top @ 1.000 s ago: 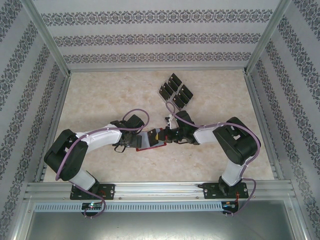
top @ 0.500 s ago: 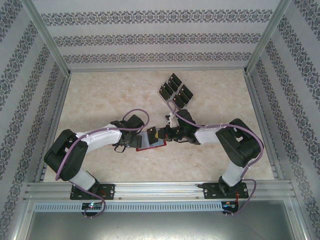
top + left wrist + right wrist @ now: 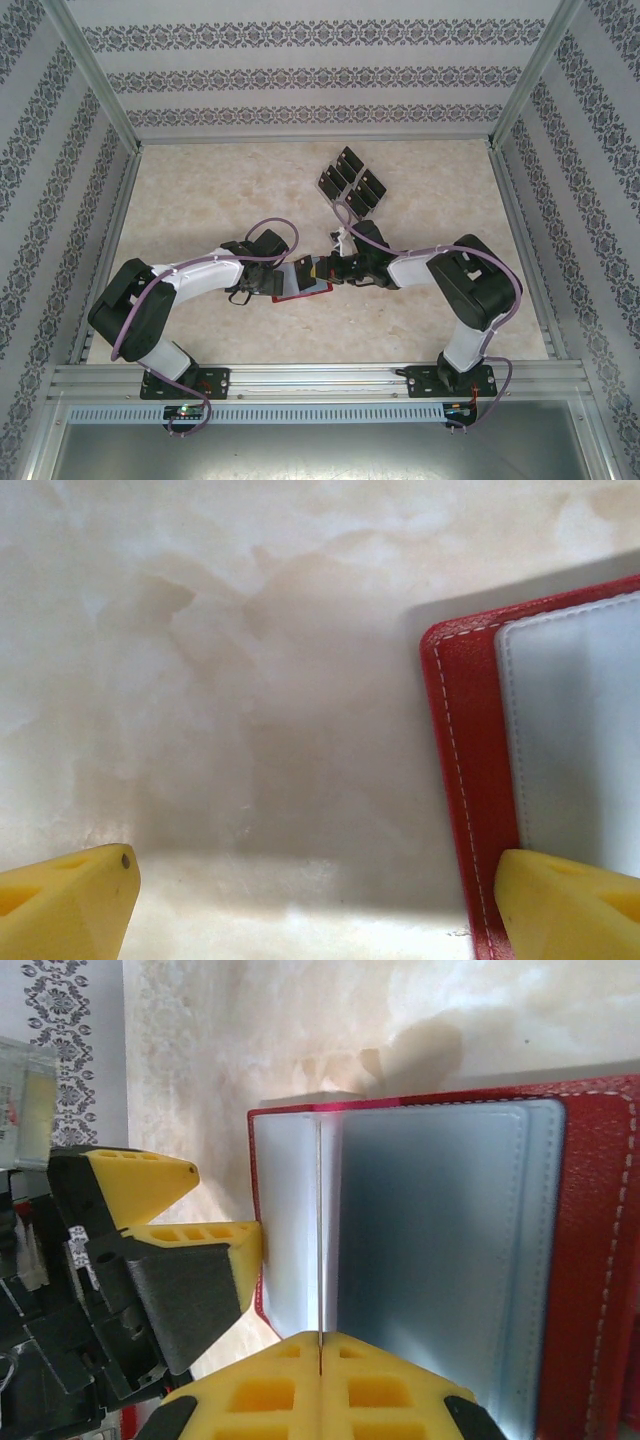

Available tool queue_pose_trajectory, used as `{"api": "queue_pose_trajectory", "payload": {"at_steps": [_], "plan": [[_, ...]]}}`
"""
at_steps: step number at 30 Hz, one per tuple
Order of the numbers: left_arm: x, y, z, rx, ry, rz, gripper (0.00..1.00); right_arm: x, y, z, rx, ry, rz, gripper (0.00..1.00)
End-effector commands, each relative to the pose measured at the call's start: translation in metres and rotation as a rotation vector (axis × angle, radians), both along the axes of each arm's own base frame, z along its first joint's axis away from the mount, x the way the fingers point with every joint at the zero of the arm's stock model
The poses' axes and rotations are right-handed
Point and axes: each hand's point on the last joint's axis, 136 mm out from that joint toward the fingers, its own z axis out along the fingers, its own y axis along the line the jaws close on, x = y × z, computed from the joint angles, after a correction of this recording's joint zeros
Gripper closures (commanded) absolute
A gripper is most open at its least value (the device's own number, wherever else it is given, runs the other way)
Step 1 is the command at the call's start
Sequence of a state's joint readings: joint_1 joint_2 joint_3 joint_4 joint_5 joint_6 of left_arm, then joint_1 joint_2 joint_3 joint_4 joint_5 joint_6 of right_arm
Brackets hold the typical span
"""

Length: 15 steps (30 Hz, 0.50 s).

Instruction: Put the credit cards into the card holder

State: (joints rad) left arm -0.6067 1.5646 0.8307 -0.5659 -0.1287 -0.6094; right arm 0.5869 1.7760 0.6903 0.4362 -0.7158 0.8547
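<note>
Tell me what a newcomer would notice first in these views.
The open red card holder, grey inside, lies in the middle of the table with both tools at it. The right tool is shut on what looks like a credit card, seen edge-on above the holder, while the left tool stands open at its edge. Beyond them, more black cards stand tilted in two rows.

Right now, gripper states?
Left gripper: open, one fingertip over the card holder's edge.
Right gripper: closed on what looks like a credit card, edge-on.
</note>
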Motion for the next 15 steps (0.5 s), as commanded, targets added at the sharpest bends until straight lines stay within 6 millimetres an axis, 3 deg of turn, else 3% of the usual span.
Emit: {"api": "queue_pose_trajectory", "payload": {"at_steps": [1,15], "plan": [[-0.0137,0.017,-0.0096,0.058,0.055,0.023,0.08,-0.0008,0.0083,0.0008,0.024,-0.008,0.015,1.0],[-0.0144,0.017,-0.0109,0.057,0.057,0.024,0.08,-0.0052,0.0162,0.0001,0.044,0.008,0.024,1.0]]}}
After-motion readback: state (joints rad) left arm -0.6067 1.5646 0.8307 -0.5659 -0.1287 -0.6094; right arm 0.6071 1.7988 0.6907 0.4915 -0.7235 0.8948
